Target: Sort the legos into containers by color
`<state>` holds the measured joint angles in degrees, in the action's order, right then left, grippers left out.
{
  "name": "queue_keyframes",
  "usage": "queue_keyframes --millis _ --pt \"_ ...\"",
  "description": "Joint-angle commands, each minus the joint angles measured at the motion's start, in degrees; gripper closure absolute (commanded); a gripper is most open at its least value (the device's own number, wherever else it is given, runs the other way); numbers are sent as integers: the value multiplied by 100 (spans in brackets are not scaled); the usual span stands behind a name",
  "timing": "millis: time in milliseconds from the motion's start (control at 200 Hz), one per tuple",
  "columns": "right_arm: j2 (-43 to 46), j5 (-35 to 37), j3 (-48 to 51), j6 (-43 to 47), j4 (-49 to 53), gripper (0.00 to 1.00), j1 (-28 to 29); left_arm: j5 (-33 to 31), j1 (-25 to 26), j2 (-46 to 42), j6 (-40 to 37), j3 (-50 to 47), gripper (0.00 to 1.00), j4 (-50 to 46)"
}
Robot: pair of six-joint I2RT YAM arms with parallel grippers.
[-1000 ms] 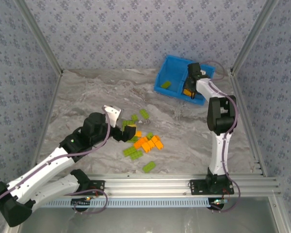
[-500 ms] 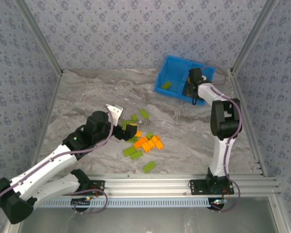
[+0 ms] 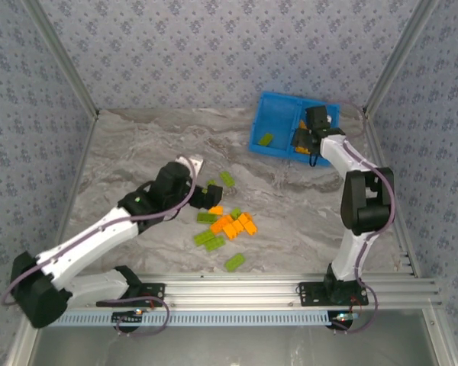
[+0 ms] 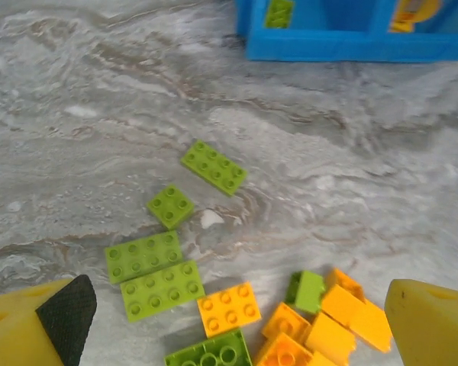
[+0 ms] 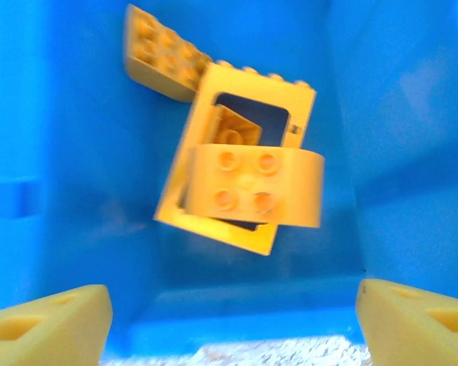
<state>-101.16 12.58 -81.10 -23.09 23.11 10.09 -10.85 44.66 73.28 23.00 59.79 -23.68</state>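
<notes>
We saw left gripper (image 4: pixel 235 320) wide open, empty, over legos (image 4: pixel 162 290) | right gripper (image 5: pixel 230 324) open, empty, over tray (image 5: pixel 61 114) | blurred brick (image 5: pixel 248 187) half hid frame (image 5: pixel 252 84)

Bright blue rectangular plastic tray (image 3: pixel 282 99) sits near the worktop's far right corner, with one lime green plastic brick (image 3: pixel 266 139) in its left compartment and the right gripper (image 3: pixel 301 140) over its right compartment. Left gripper (image 3: pixel 212 197) hangs at the far-left side of a loose cluster of lime green and orange plastic bricks (image 3: pixel 230 226) mid-worktop.
</notes>
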Motion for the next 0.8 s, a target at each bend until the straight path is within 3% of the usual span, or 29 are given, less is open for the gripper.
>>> queue_keyframes --millis 0,100,220,375,525,795 --pt "759 47 380 -223 191 8 223 -580 18 814 806 751 1 -926" --pt "1395 96 906 -433 219 6 570 -390 31 1539 1511 1206 3 -895" --pt "2124 262 1561 -822 367 1 1119 -565 112 2462 2568 1920 12 -1172" --pt "2808 525 2043 -1127 701 0 1743 -583 145 3610 3408 2932 16 -1712" --pt "3382 441 2315 -1137 922 0 1914 -729 134 4261 3859 3455 18 -1784" --pt "3910 557 2546 -1092 1315 0 2001 -772 112 5379 4012 4420 28 -1966"
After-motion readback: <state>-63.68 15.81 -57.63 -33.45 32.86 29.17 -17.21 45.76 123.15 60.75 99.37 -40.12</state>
